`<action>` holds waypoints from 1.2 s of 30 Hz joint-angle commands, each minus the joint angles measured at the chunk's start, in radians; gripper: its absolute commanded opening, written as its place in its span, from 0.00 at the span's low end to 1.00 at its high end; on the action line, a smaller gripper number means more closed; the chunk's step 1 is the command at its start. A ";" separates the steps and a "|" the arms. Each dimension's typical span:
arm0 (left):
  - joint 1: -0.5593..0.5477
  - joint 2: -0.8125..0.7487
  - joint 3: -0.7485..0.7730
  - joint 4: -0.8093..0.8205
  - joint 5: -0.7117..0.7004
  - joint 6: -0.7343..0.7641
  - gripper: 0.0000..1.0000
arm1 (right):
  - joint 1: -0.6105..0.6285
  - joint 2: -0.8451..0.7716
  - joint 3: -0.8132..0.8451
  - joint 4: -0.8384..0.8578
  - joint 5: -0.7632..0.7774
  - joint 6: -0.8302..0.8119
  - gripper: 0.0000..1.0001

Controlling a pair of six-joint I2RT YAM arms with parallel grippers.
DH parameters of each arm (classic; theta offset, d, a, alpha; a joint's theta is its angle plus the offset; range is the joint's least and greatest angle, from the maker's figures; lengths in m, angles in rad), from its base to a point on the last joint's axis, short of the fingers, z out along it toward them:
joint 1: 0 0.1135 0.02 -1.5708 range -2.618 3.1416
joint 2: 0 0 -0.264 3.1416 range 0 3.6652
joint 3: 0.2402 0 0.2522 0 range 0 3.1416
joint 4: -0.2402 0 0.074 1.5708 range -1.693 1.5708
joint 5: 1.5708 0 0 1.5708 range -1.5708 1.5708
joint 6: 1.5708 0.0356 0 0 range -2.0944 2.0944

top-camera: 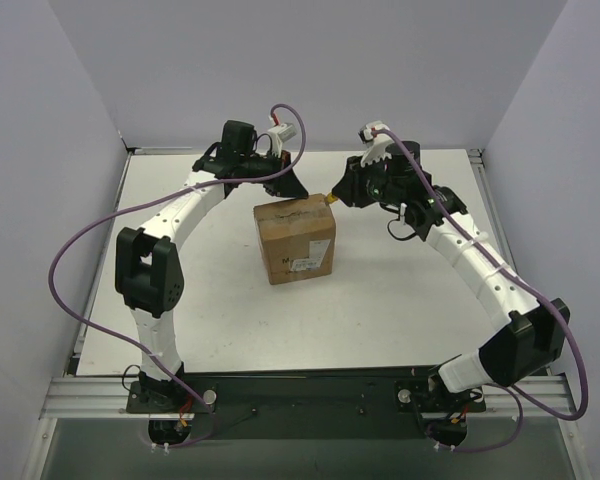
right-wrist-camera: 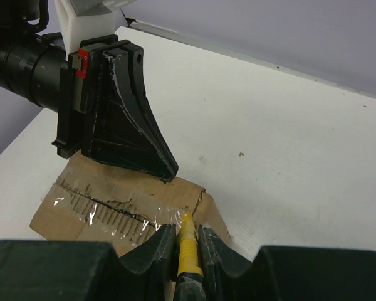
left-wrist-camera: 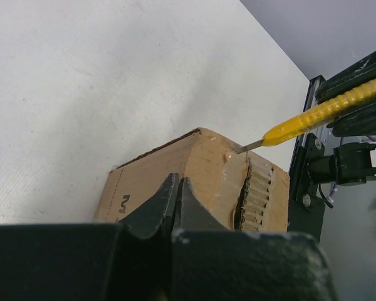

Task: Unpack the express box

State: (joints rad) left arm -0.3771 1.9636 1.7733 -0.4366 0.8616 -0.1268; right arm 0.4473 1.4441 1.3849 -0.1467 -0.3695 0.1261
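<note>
The left tool, black jaws pinched shut and empty, rests on the torn, tape-glossed top of the cubic brown cardboard express box mid-tabletop. At its 1 o'clock corner, the right tool clamps a ribbed yellow knife.

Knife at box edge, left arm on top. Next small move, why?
Probably draw the knife a little along the taped seam. Its blade tip sits at the top edge of the express box, the tape looks ragged but not fully parted, and the shut left fingers seem to rest on top, steadying it.
</note>
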 commanded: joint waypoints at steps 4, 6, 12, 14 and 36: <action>0.024 0.026 -0.048 -0.074 -0.164 0.042 0.00 | 0.027 -0.077 -0.044 -0.119 -0.034 0.018 0.00; 0.027 0.026 -0.049 -0.076 -0.167 0.042 0.00 | 0.028 -0.086 -0.050 -0.132 -0.031 0.017 0.00; 0.038 0.027 -0.049 -0.073 -0.177 0.042 0.00 | 0.033 -0.126 -0.075 -0.168 -0.013 0.018 0.00; 0.040 0.032 -0.046 -0.071 -0.179 0.042 0.00 | 0.033 -0.137 -0.079 -0.175 -0.008 0.018 0.00; 0.029 0.047 -0.021 -0.034 -0.092 -0.002 0.00 | 0.004 -0.217 -0.044 -0.284 -0.008 -0.013 0.00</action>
State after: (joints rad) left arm -0.3355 1.9701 1.7668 -0.3897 0.7723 -0.1379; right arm 0.4789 1.2709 1.2884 -0.4019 -0.3702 0.1272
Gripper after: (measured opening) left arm 0.022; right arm 0.187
